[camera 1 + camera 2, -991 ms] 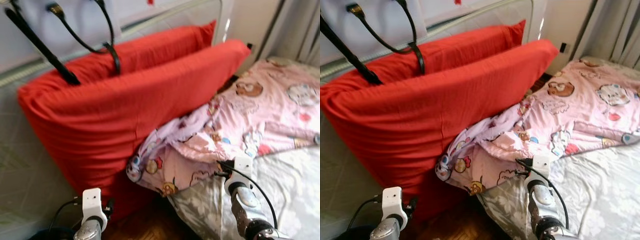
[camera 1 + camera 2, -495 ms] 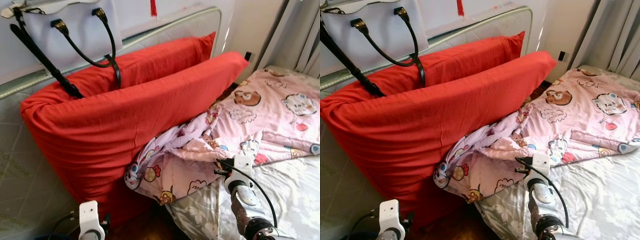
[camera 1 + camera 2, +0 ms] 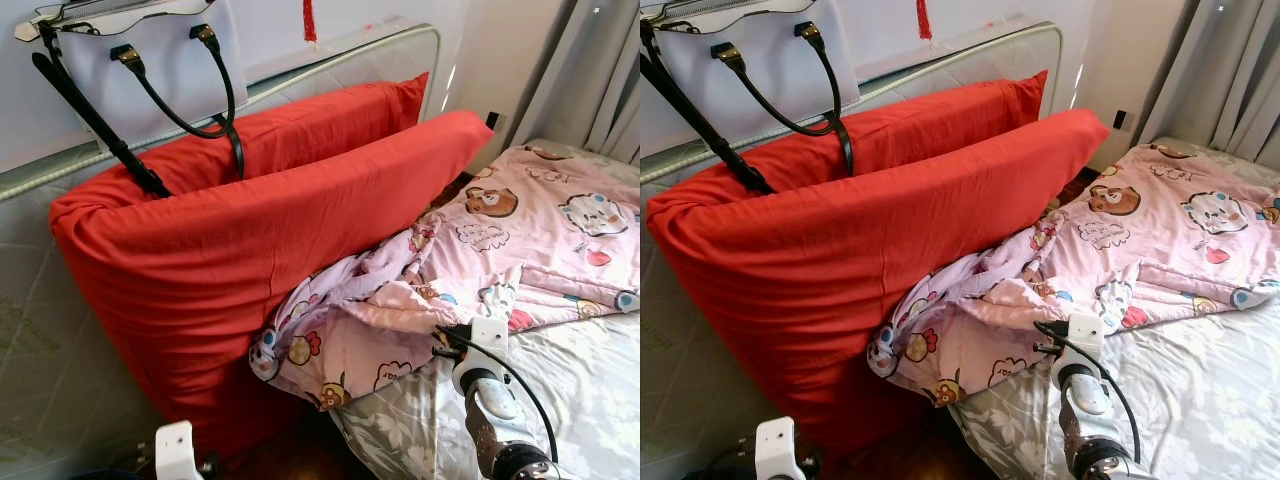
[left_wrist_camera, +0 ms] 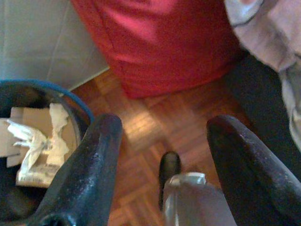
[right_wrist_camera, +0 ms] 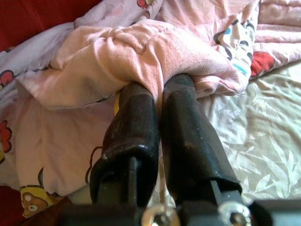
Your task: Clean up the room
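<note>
Left arm lowered | right pincer (image 5: 157, 89) clamps crumpled pink cartoon blanket (image 3: 500, 230) | left pincer (image 4: 160, 141) spread

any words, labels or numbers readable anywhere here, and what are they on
Speech-bubble print on the pink cartoon blanket: lettering there, too small and blurred to read.
Faint marks on the mattress cover: unreadable.
Crumpled paper in the blue bin: no legible text.
White handbag and red pillows: no text seen.
The right gripper is shut on the pink cartoon blanket.
</note>
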`<state>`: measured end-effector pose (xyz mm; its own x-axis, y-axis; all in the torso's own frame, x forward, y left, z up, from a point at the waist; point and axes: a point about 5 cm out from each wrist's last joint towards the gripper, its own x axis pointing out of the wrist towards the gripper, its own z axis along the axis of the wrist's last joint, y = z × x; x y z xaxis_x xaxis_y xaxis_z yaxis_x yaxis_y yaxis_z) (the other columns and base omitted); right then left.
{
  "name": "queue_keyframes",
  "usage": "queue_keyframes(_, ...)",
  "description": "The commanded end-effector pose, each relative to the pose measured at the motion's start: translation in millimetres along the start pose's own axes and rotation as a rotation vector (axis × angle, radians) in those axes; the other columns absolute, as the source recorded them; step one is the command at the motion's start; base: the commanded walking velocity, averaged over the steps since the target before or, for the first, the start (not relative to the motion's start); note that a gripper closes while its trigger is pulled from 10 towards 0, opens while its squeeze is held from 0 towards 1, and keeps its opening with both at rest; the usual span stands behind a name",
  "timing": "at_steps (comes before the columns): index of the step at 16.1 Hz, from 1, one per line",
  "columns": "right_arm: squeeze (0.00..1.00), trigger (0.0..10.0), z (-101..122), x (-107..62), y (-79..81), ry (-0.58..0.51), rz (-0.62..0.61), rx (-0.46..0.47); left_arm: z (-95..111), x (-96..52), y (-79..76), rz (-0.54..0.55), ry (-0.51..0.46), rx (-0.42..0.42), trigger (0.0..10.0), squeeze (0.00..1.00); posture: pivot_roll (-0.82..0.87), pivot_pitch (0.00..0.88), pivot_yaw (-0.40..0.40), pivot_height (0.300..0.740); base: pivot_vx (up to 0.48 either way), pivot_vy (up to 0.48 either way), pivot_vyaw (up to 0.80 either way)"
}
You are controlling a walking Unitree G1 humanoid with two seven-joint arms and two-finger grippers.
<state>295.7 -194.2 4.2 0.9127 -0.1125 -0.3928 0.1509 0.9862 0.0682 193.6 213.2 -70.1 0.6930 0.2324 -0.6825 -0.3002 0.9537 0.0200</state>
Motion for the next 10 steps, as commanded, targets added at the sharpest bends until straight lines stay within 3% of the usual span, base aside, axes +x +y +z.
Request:
queue_keyframes(1, 0.00, 10.0, 7.6, 2.7, 0.0, -0.023, -0.001, -0.014, -0.2, 0.4, 2.5, 0.014, 0.011, -0.001, 10.0, 0.00, -0.06, 0.000, -0.023, 0.740, 0.000, 0.000, 0.00)
queue_keyframes(10, 0.00, 10.0, 8.9, 3.1, 2.4, -0.032, -0.013, -0.008, -6.9, -1.9, 6.3, 0.012, 0.028, 0.015, 10.0, 0.00, -0.05, 0.000, -0.007, 0.740, 0.000, 0.000, 0.00)
